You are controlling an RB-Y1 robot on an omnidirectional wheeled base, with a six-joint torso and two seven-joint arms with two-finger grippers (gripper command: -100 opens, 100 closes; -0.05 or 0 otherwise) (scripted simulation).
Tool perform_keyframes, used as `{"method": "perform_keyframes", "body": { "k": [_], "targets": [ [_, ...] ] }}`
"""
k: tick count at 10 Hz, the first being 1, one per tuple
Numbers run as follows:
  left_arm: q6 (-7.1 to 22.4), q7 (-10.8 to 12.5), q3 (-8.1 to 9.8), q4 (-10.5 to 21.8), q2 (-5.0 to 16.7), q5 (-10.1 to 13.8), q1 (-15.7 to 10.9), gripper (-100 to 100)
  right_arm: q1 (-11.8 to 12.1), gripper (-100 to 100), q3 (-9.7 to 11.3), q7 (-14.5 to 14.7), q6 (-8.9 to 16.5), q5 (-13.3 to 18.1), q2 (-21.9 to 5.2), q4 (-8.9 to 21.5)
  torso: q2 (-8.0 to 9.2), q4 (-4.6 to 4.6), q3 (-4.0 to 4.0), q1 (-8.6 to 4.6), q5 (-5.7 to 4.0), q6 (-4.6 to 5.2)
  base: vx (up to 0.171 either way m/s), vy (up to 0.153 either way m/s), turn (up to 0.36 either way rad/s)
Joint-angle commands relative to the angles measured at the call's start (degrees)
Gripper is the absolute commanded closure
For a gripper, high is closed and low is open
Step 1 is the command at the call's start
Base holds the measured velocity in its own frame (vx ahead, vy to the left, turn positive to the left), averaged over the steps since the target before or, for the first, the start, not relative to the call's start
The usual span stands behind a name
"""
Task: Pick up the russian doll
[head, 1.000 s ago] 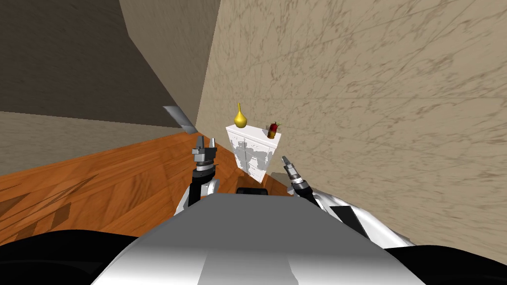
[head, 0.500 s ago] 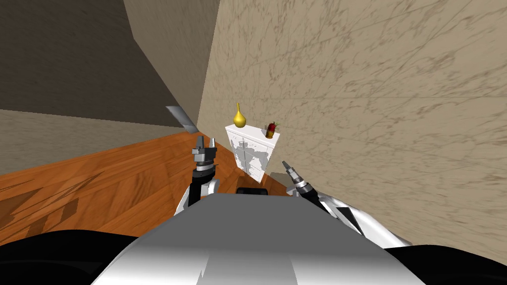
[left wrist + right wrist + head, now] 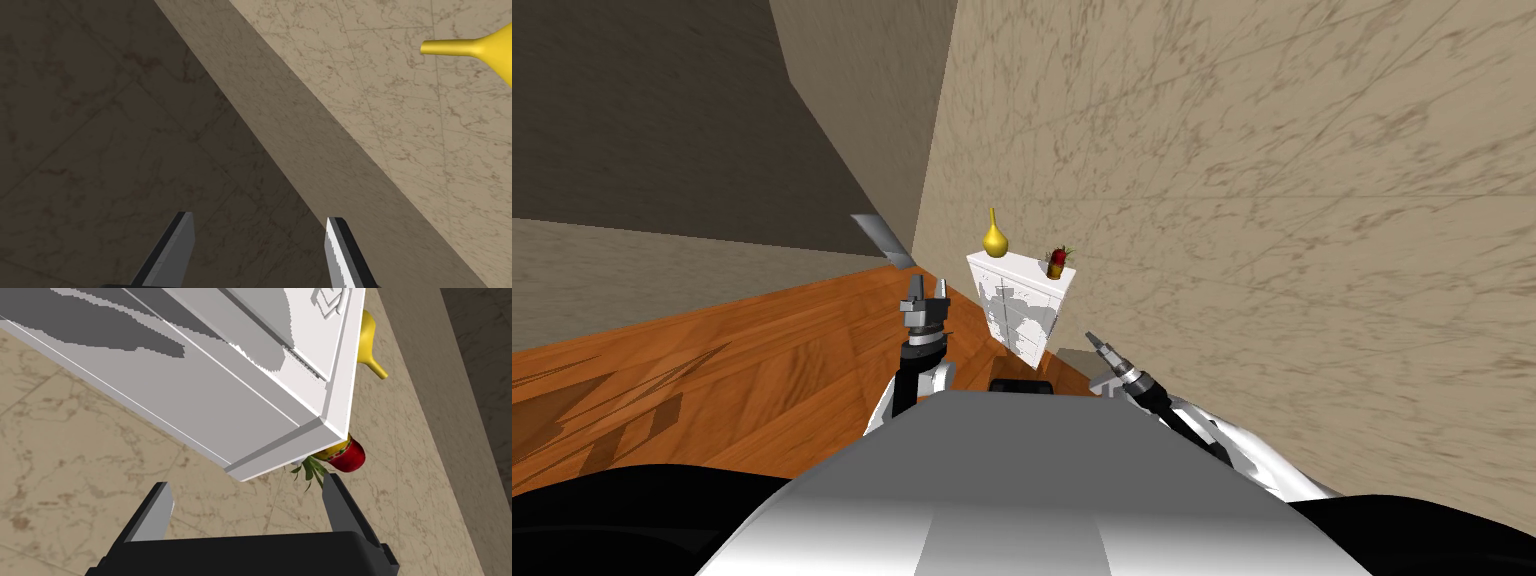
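Doll, red with a yellow band and a green leafy tuft, standing on top of a white cabinet, at the corner next to the beige wall. At 10 o'clock from it on the same top, well apart, a yellow vase with a thin neck. Below both, the cabinet's doors, blotched with grey shadow, above a wooden floor in the room's corner. At 9 o'clock from the vase, low against the wall, a slanted grey panel.

Along the right hand's line of sight, only part of the doll peeking past the projecting top edge of the cabinet, the rest hidden behind that edge. Vase farther along the same edge. Cabinet front and top lip between hand and doll.

Right gripper low in front of the cabinet's wall-side corner, doll at 11 o'clock from it and higher, apart, untouched. Same gripper spread wide, nothing between the blades, doll just beyond the tip of one finger.

Left gripper at 9 o'clock from the cabinet, raised over the floor, doll at 2 o'clock from it and well apart. Likewise spread wide and empty, with the vase off to one side, neck first.
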Motion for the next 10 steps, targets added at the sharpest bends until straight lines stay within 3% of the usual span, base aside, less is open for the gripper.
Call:
{"method": "perform_keyframes", "body": {
  "k": [1,2,5,7,8,10],
  "targets": [
    [0.0,0.0,0.0,0.0,0.0,0.0,0.0,0,0.3,-100,-0.2,-0.2,-0.8,0.5,-2.9,1.1,0.0,0.0,0.0,0.0,0.0,0.0,-0.014,-0.041,0.029],
    [0.0,0.0,0.0,0.0,0.0,0.0,0.0,0,0.3,-100,-0.2,-0.2,-0.8,0.5,-3.3,1.1,0.0,0.0,0.0,0.04,0.0,0.0,-0.004,-0.015,0.0],
    [0.0,0.0,0.0,0.0,0.0,0.0,0.0,0,0.2,-100,-1.5,-1.5,-3.5,2.3,-9.0,6.1,-0.03,0.0,-0.01,0.13,0.02,0.0,-0.011,-0.022,0.038],
    [0.0,0.0,0.0,0.0,0.0,0.0,0.0,0,0.2,-100,-1.5,-1.5,-3.5,2.3,-11.9,6.1,-0.02,0.0,-0.01,0.13,0.02,0.0,-0.008,-0.016,0.015],
    [0.0,0.0,0.0,0.0,0.0,0.0,0.0,0,0.0,-100,-2.2,-2.1,-4.8,3.3,-13.7,8.5,-0.04,0.0,-0.02,0.18,0.03,0.0,-0.008,-0.008,0.046],
    [0.0,0.0,0.0,0.0,0.0,0.0,0.0,0,0.0,-100,-2.2,-2.1,-4.8,3.3,-16.3,8.5,-0.05,-0.01,-0.02,0.19,0.03,0.0,-0.005,-0.008,0.017]
  ]
}}
